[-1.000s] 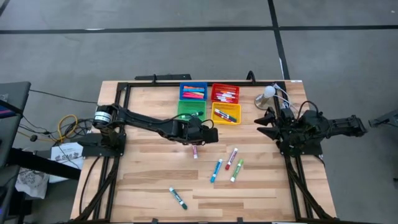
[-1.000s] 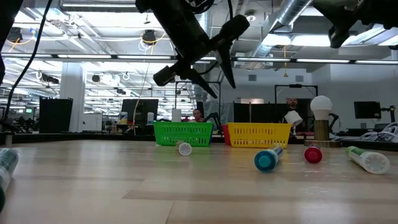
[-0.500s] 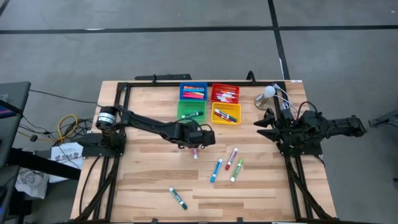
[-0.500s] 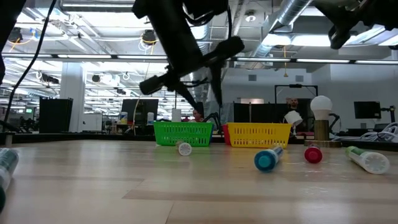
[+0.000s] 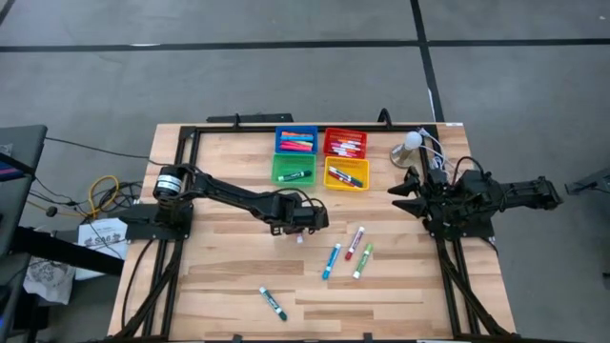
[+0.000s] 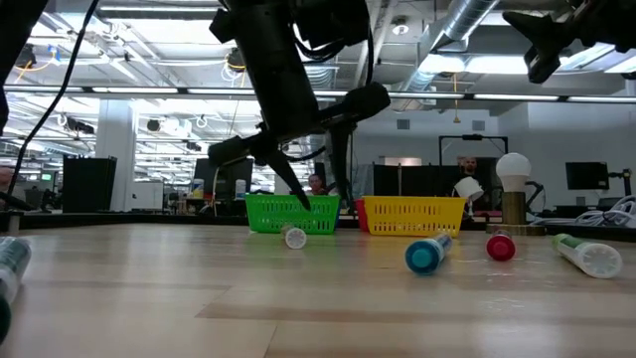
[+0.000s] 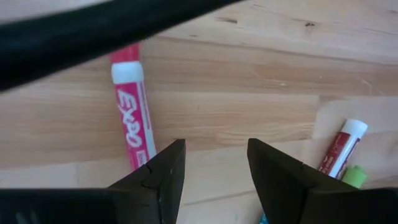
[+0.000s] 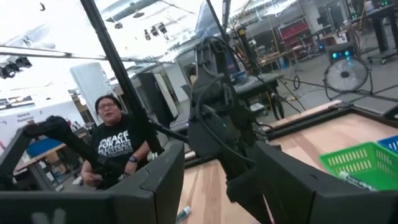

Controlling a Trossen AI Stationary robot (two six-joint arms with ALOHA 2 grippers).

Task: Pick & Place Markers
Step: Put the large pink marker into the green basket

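My left gripper hangs open over the middle of the table, fingers slanting down just above a pink marker that lies flat on the wood. In the left wrist view the marker lies beside one finger, outside the gap. In the low view the fingers stand a little above the marker's end. More markers lie flat nearby: red, blue, green and another green one toward the near edge. My right gripper waits open at the table's right edge, held high.
Blue, red, green and yellow bins holding markers stand at the far middle. A white lamp stands at the far right. A black frame runs round the table. A person sits beyond the table.
My left gripper has come down toward the pink marker and a little toward the near edge, tipping its fingers more steeply downward. Its fingers have stayed open. The markers have not moved.
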